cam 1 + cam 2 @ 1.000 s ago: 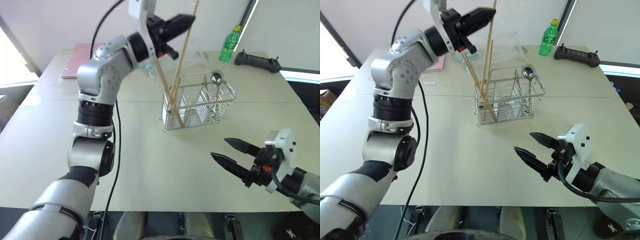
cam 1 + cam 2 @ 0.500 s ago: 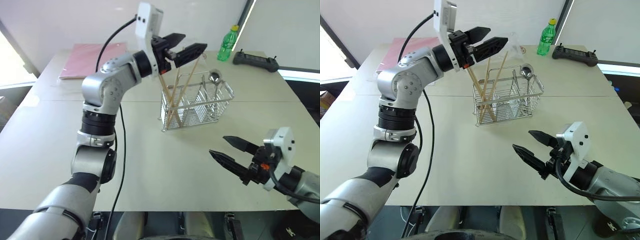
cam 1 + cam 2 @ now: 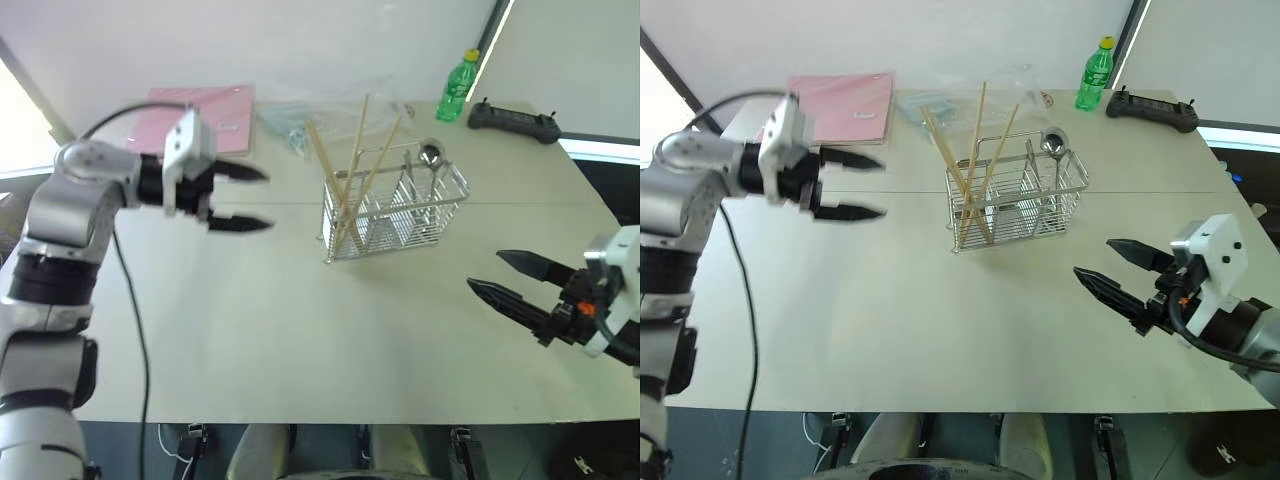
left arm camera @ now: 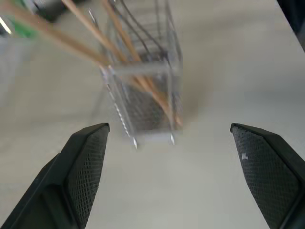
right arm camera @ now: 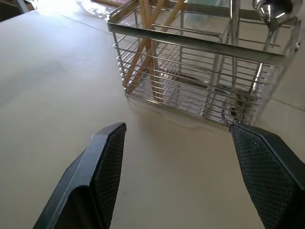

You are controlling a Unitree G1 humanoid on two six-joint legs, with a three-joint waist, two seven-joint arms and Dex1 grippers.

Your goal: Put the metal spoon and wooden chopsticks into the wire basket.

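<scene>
The wire basket [image 3: 395, 212] stands on the table's middle, a little to the right. Three wooden chopsticks [image 3: 345, 175] lean in its left compartment, their tops well above the rim. The metal spoon [image 3: 431, 156] stands bowl-up in its right end. My left gripper [image 3: 245, 197] hovers open to the left of the basket, pointing at it, with nothing between its fingers. My right gripper [image 3: 505, 277] is open near the table's front right, also empty. The right wrist view looks at the basket [image 5: 200, 81] with the chopsticks [image 5: 145, 43] inside.
A pink folder [image 3: 205, 115] lies at the back left. Clear plastic wrap [image 3: 300, 120] sits behind the basket. A green bottle [image 3: 458, 87] and a black controller [image 3: 515, 122] are at the back right. Bare table [image 3: 300, 330] spreads in front of the basket.
My left gripper let go of a chopstick, which now rests in the basket, opened, and swung down and away to the left. My right gripper drifted slightly to the right.
</scene>
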